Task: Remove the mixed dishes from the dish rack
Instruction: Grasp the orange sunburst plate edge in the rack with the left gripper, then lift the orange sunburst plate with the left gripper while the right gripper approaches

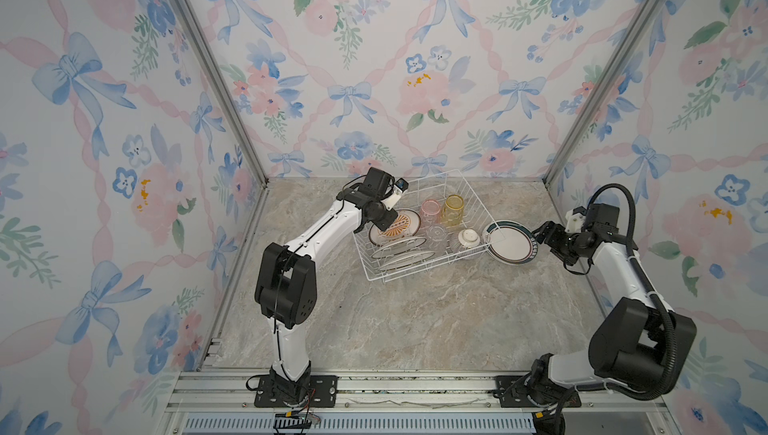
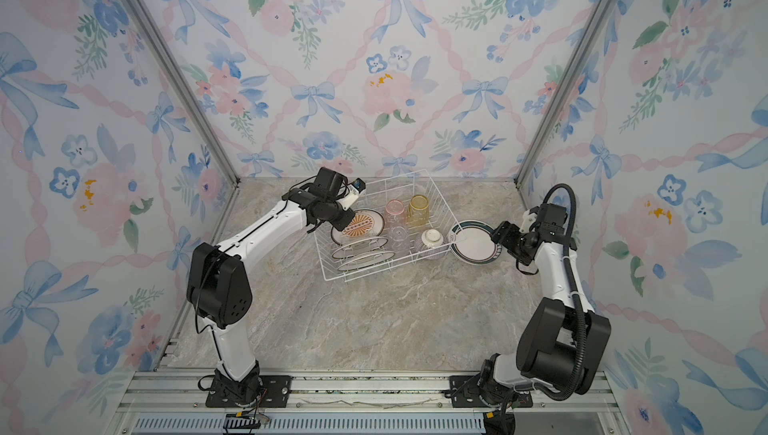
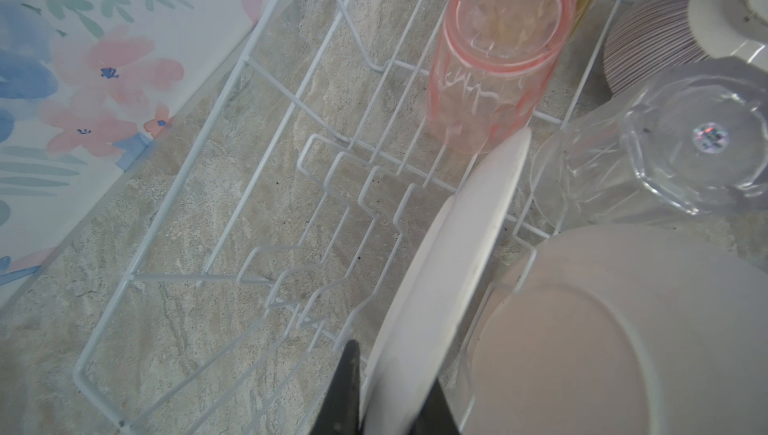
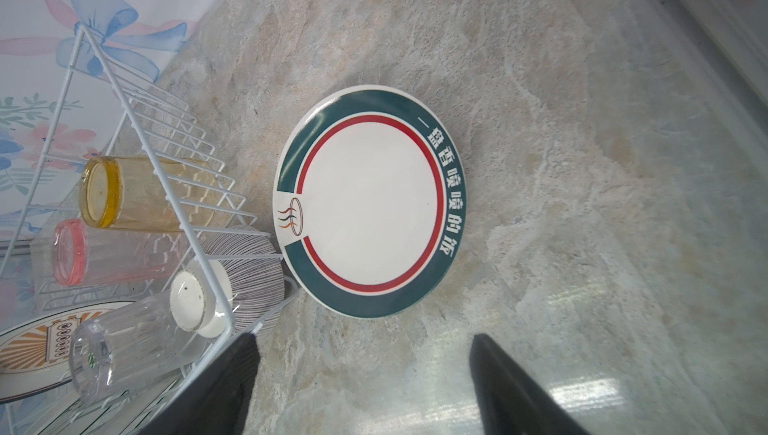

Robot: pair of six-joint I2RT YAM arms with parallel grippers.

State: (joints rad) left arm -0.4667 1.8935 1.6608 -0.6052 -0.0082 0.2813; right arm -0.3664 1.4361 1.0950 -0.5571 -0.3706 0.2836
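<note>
While left pincer (image 3: 395, 364) pinches sunburst plate (image 1: 395, 227) rim, plate standing in rack (image 1: 436, 264): thin grip, plate may slip or snag rack wires on lift, knock pink tumbler (image 3: 498, 59) just beside. Right pincer (image 4: 363, 337) wide, empty, near green plate (image 4: 370, 200) on tabletop (image 4: 582, 163) beside rack.

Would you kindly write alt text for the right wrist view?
A white plate with a green and red rim lies flat on the marble table beside the wire dish rack, which holds three tumblers and a striped bowl; the open right hand hovers nearby.
</note>
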